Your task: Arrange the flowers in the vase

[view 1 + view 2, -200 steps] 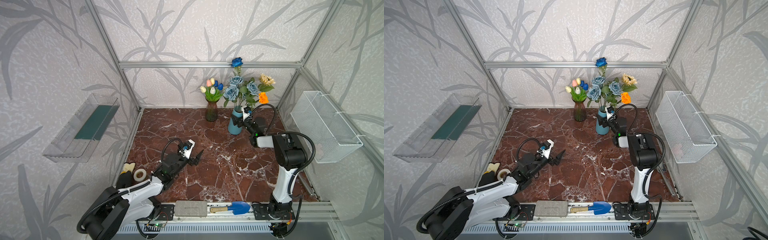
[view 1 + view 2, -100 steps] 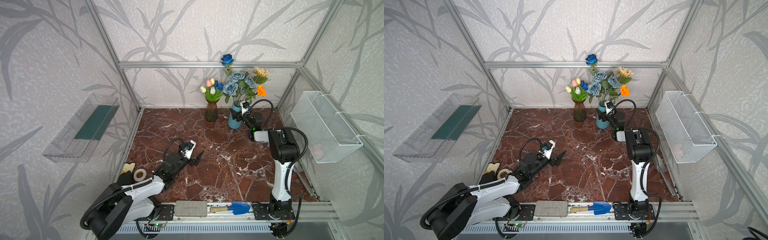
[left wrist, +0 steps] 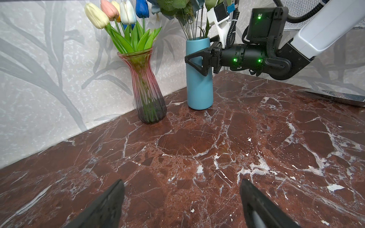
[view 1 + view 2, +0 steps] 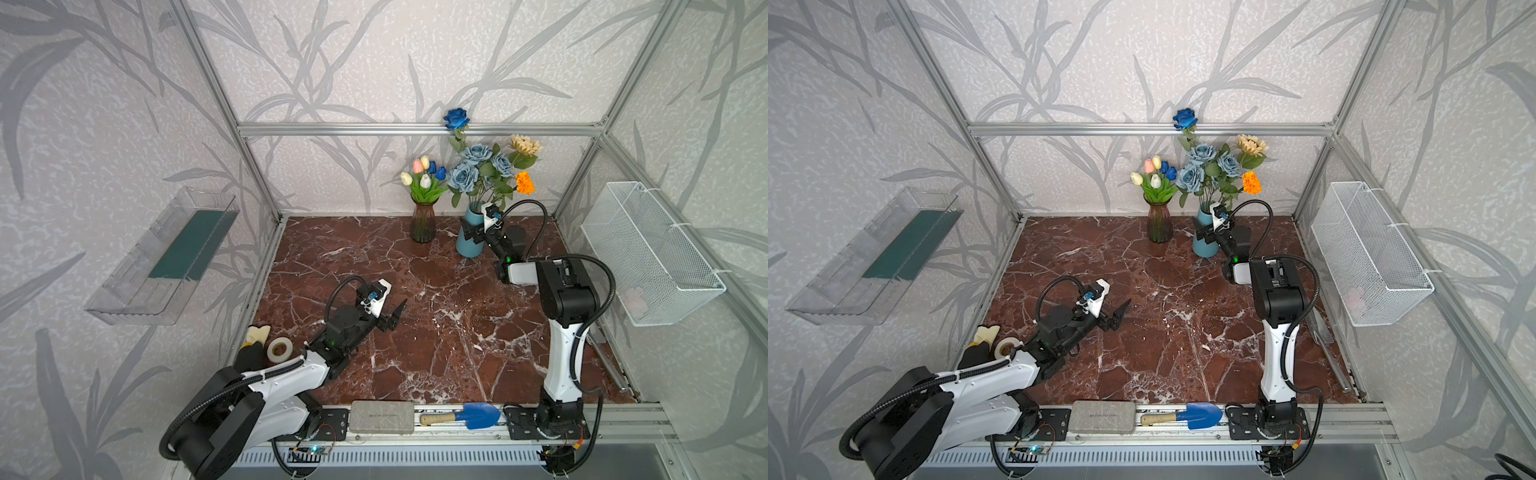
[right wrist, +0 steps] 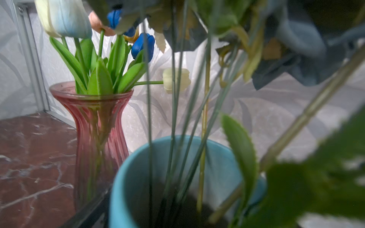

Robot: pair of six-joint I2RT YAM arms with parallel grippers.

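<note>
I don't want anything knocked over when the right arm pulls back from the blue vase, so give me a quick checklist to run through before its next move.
1. The blue vase stands upright on the table: ok.
2. The stems sit inside the blue vase: ok.
3. The right pincer is free of the blue vase: cannot tell; one finger crosses its front.
4. The glass vase with the tulips stands apart from the right pincer: ok.
5. The left pincer is open, empty and away from both vases: ok.
</note>
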